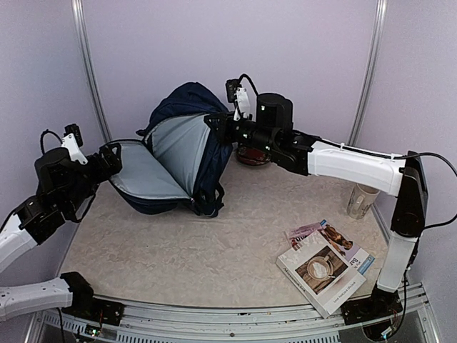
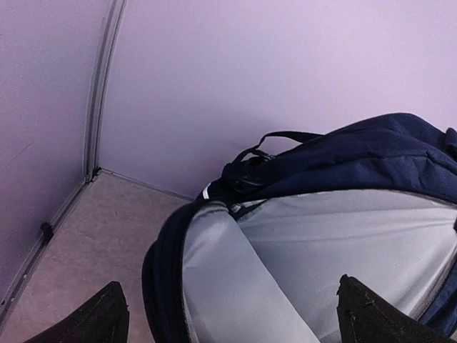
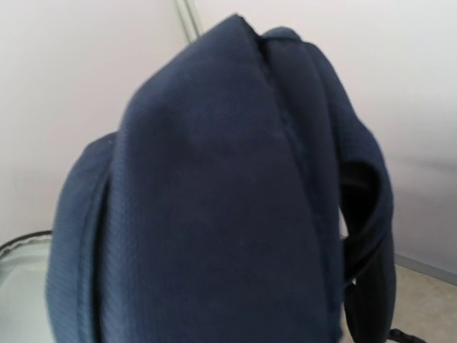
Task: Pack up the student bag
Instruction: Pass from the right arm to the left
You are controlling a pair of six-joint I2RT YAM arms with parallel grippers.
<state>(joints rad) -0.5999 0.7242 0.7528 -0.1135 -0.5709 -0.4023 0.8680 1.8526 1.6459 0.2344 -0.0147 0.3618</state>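
Student bag [image 1: 178, 150] lay rear-left on surface [image 1: 214, 250], unzipped, grey lining showing. Soft, floppy, prob. light; grip at rim or top handle. L fingers [image 1: 112, 158] wide open, empty. R fingers [image 1: 214, 125] near-closed, apparently pinching upper rim.

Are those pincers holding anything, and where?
The right pincer seems to pinch the student bag by its opening's rim; the left pincer is open, empty.

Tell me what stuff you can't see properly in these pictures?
- Deepest corner of the student bag: top view, folds of its grey lining hide it; left wrist view, bottom edge cuts it off.
- Right gripper: right wrist view shows only navy fabric; top view, fingers black against the dark bag, so grip unclear.
- Brown round thing: top view, right arm covers most.
- Book title: top view, too small.
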